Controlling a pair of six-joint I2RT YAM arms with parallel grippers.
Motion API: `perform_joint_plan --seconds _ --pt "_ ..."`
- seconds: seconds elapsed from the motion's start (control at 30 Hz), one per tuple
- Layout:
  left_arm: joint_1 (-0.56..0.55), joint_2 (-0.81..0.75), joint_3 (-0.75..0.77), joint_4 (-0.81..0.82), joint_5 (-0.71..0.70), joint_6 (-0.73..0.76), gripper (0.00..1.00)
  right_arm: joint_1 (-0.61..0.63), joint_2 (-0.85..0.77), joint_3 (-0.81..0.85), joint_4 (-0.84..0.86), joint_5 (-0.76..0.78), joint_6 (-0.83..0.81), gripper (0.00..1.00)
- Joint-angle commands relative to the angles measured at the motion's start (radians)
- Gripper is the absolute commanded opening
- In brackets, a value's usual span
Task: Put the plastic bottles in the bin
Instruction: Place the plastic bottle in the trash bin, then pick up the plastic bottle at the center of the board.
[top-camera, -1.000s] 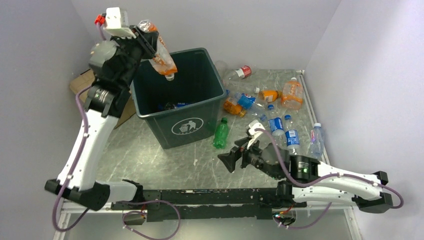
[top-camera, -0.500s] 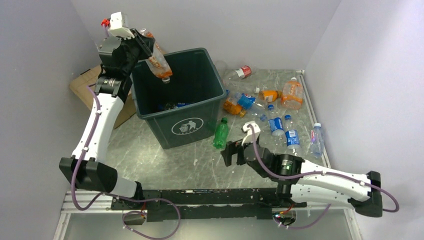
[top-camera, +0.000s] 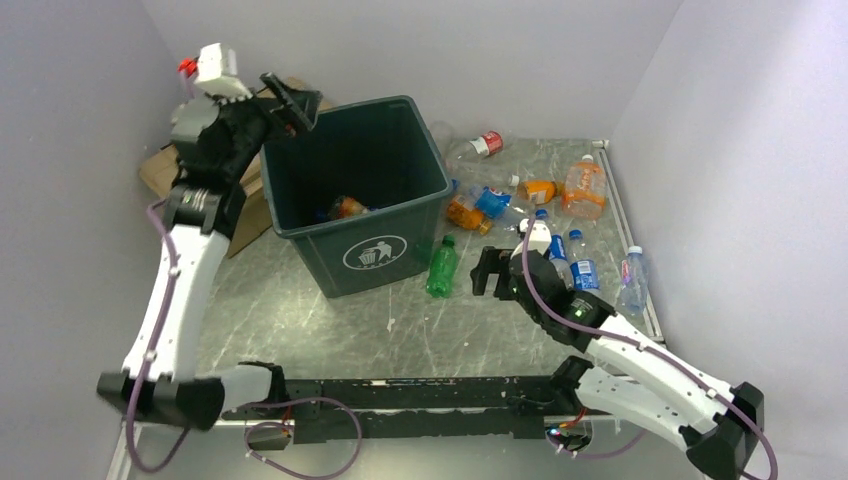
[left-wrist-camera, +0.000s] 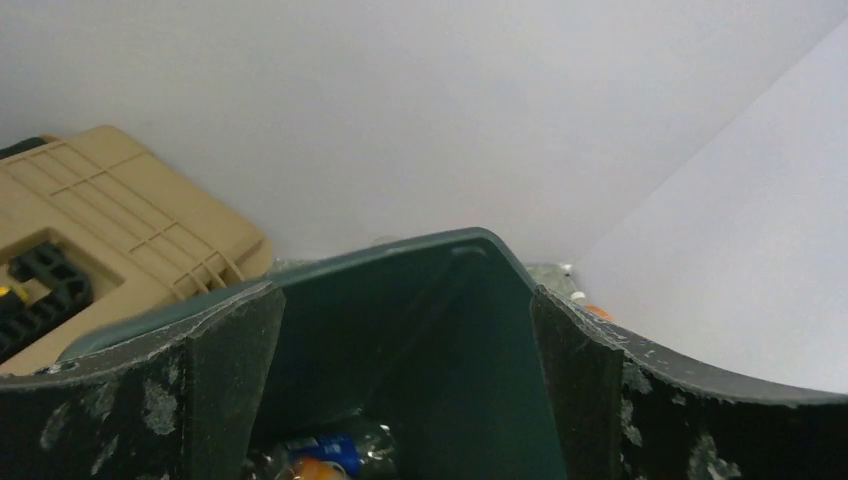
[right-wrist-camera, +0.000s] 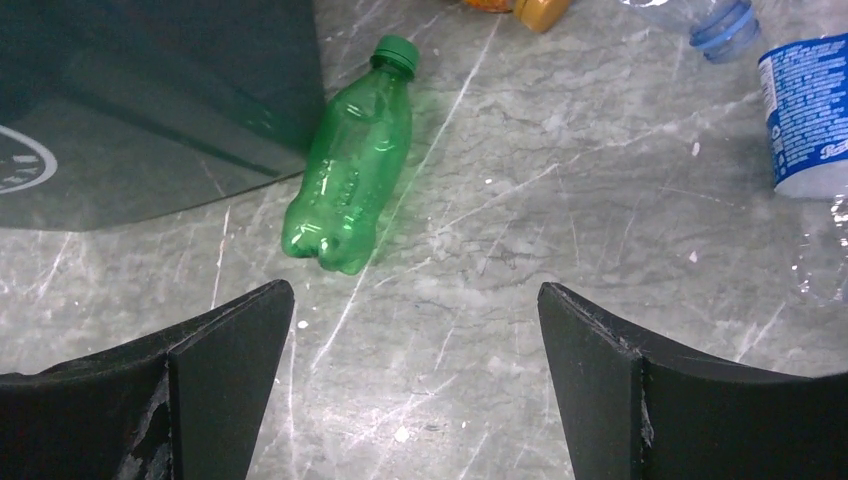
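Dropped: the orange bottle (top-camera: 347, 207) now lies in the bin (top-camera: 400, 240). Left gripper (left-wrist-camera: 400, 330) gapes empty over the rim, right gripper (right-wrist-camera: 412, 300) spread wide before a see-through green bottle (right-wrist-camera: 352, 185) lying flat.

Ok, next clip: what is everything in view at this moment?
bin: one, dark green, centre-left of the table, white logo on front
bottles in bin: at least two, orange and blue showing, at the bottom
green bottle: one, green, lying on the table by the bin's front right corner
loose bottles: roughly ten, clear or orange with red or blue labels, scattered right of the bin
hard case: one, tan, behind the bin on the left
table: one, grey marbled
left gripper: one, black, open and empty, above the bin's back left corner
right gripper: one, black, open and empty, over the table near the green bottle
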Motion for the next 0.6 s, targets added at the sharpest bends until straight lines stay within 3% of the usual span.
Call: perform_joint_plan --seconds 0.0,0.13,0.27,0.47,0.57 --pt "0.000 -0.252 -0.046 -0.090 -0.067 -0.077 1.00 -0.071 0.016 -0.037 0.099 -0.094 0.033 0.97" --pt "0.000 -0.491 -0.244 -0.167 -0.088 -0.221 0.97 -0.118 0.047 -0.131 0.247 -0.192 0.085 0.93" --pt "0.000 -0.693 -0.520 -0.052 0.041 -0.398 0.95 -0.122 0.117 -0.243 0.459 -0.225 0.121 0.89" --pt "-0.011 -0.776 -0.464 -0.251 0.057 -0.342 0.98 -0.129 0.280 -0.208 0.607 -0.265 0.180 0.97" --pt "-0.023 -0.787 -0.470 -0.234 0.045 -0.347 0.98 -0.136 0.360 -0.155 0.628 -0.251 0.225 0.99"
